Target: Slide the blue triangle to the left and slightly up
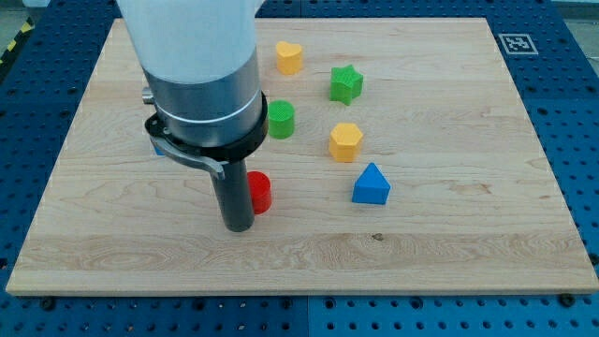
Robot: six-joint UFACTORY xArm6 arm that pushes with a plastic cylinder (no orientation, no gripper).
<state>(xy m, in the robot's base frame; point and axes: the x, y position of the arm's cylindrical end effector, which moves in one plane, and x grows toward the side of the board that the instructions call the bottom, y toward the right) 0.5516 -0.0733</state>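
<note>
The blue triangle (372, 184) lies on the wooden board (449, 112), right of centre and towards the view's bottom. My tip (238, 226) rests on the board well to the left of it, about a quarter of the view's width away. The tip touches or nearly touches the left side of a red cylinder (259, 192), which the rod partly hides. The arm's wide body covers the board's upper left.
A yellow hexagon (345, 141) sits just above the blue triangle. A green cylinder (281, 120) is partly behind the arm. A green star (345, 84) and a yellow heart-shaped block (289, 57) lie near the view's top. A marker tag (515, 43) is at the top right corner.
</note>
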